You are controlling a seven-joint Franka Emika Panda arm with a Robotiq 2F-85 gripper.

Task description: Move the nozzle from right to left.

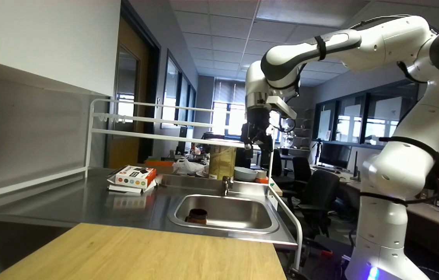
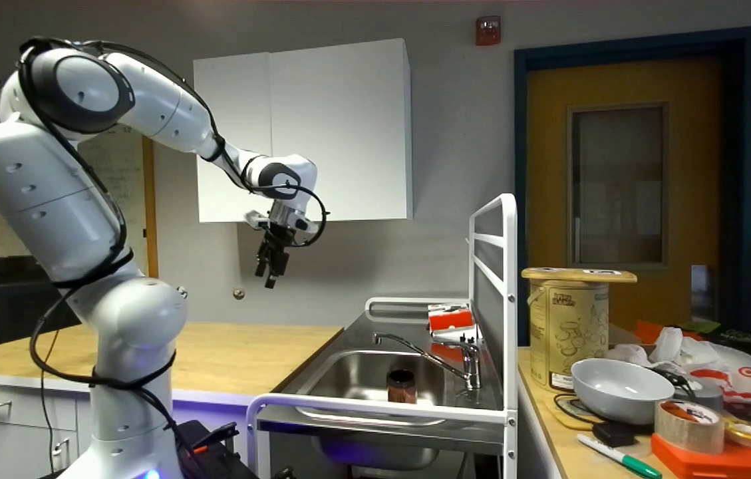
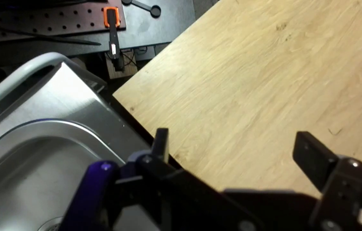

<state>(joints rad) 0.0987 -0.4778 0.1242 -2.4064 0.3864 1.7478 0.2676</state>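
nozzle slants over the sink, well below and right of the claw in an exterior view, its long axis rising from the tap base toward the claw, whose fingers stand wide apart with nothing between.

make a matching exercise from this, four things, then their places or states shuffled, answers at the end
1. slim dark-grey metal tap spout
2. black two-fingered pincer
3. brown dark-rimmed cylindrical cup
4. tall yellow cylindrical container

A. inside the steel sink
B. topped by a flat tan board
C. open, hanging in mid-air
D. joined to the upright tap body

Pairs: 1-D; 2-C; 3-A; 4-B
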